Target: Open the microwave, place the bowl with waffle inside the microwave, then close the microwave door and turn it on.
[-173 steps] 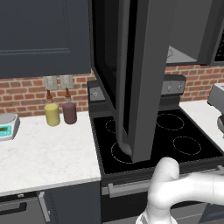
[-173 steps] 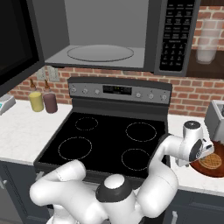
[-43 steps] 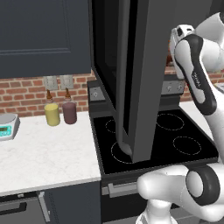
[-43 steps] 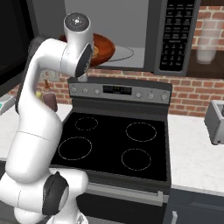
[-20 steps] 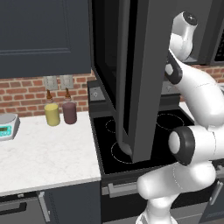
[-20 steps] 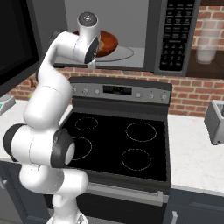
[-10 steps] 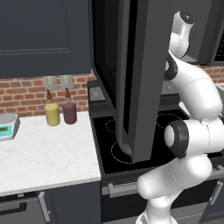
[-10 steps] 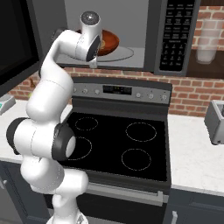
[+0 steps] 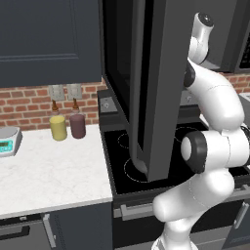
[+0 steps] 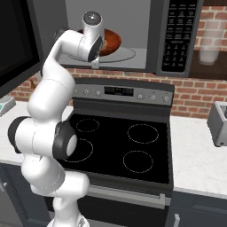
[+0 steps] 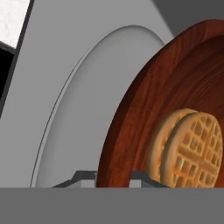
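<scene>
End effector (image 11: 113, 177) on one bowl (image 11: 148, 118)

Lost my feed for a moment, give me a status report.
Gripper clamped on bowl rim. Bowl with waffle inside microwave, over turntable. Microwave door open.

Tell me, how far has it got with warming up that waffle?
Done: the microwave door stands swung wide open. In hand: the gripper pinches the rim of the bowl, waffle inside, over the turntable within the microwave. Left: let go, pull out, shut the door, start it.
</scene>
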Motion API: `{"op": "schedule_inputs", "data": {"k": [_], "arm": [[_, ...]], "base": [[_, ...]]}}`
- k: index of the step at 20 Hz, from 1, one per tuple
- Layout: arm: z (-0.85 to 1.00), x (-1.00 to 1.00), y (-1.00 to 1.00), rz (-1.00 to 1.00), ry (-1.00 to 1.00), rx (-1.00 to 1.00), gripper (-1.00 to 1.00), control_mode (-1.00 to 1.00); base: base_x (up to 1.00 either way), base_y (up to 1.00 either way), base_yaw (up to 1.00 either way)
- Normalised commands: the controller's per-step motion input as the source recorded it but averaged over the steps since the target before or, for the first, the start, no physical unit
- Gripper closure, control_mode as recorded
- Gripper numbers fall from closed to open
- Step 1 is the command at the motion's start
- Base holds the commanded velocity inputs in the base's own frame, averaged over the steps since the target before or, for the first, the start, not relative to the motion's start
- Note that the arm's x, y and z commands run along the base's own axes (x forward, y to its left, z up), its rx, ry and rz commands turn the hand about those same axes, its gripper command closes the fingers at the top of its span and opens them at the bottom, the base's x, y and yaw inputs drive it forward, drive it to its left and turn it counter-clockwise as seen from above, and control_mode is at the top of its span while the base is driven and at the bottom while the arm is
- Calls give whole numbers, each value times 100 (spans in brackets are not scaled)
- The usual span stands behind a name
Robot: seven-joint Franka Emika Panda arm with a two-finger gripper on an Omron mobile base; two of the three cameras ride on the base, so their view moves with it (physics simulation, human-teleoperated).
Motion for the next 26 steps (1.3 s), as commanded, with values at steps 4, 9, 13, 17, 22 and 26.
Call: {"op": "schedule_inputs", "data": {"k": [4,9,13,17,22,26], "arm": [[-14,0,0,0,0,0,100,-100],[0,0,2,0,0,0,100,-100],[0,0,0,0,0,0,100,-100],[0,0,0,0,0,0,-100,-100],[0,0,0,0,0,0,-100,-100],[0,0,0,0,0,0,-100,-100]], "base": [[0,0,0],[0,0,0],[0,0,0],[0,0,0],[0,0,0],[0,0,0]]}}
